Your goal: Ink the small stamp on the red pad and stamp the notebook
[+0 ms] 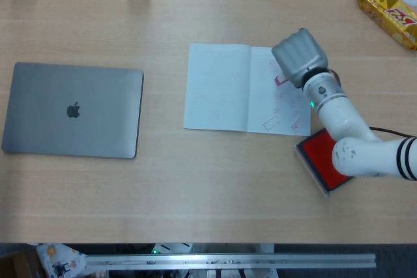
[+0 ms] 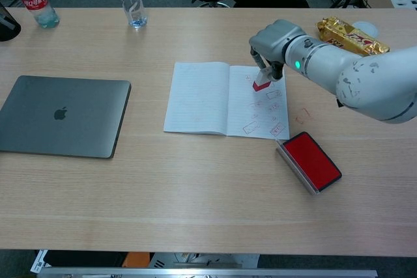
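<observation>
Stamp [image 2: 261,83] sits over the notebook's [image 2: 215,99] right page, red face at the paper, pinched by the right robot hand [image 2: 272,45]. Red pad [image 2: 313,160] lies open on the bench [image 2: 195,187] just nearside of the notebook's right corner. Gold snack pack [image 2: 352,36] beyond the notebook.

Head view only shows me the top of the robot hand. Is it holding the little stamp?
Observer: Yes. The right robot hand pinches the small stamp, red end down over the notebook, on its right page.
Operator: Is the red pad all there? The arm covers it for me.
Observer: The whole red pad shows, beside the notebook's lower right corner.
Operator: Any stamps off the paper?
Observer: One faint red mark sits on the table, right of the notebook.
</observation>
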`<move>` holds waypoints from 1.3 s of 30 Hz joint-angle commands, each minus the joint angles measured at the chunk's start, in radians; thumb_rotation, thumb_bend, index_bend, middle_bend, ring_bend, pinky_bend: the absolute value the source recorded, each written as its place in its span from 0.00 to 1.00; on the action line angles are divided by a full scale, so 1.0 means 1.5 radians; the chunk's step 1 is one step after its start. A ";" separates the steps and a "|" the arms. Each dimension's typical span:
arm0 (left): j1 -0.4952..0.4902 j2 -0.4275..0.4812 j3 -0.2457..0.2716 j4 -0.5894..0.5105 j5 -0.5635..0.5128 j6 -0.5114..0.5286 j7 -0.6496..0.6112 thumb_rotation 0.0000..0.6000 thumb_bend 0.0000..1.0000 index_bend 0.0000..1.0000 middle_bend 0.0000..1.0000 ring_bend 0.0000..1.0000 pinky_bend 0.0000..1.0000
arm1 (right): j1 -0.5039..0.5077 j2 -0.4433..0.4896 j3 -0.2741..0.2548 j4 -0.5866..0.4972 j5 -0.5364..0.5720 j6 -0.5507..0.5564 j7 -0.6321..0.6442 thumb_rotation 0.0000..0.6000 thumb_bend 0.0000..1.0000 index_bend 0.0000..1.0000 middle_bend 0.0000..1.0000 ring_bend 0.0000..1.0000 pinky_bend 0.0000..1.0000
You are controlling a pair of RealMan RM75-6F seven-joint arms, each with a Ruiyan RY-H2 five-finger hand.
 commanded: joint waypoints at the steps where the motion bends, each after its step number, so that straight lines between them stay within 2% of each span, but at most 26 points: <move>1: 0.000 -0.002 0.000 0.003 -0.001 -0.001 -0.003 1.00 0.21 0.00 0.00 0.04 0.09 | 0.009 -0.016 -0.005 0.013 0.009 0.002 -0.012 1.00 0.46 0.83 0.66 0.49 0.38; 24: 0.005 -0.010 0.001 0.024 -0.008 -0.006 -0.022 1.00 0.21 0.00 0.00 0.03 0.09 | 0.023 -0.093 -0.021 0.100 0.023 -0.005 -0.050 1.00 0.46 0.85 0.67 0.49 0.38; 39: 0.007 -0.012 0.001 0.030 -0.007 -0.004 -0.027 1.00 0.21 0.00 0.00 0.03 0.09 | 0.018 -0.111 -0.026 0.117 0.019 0.000 -0.072 1.00 0.46 0.87 0.68 0.50 0.38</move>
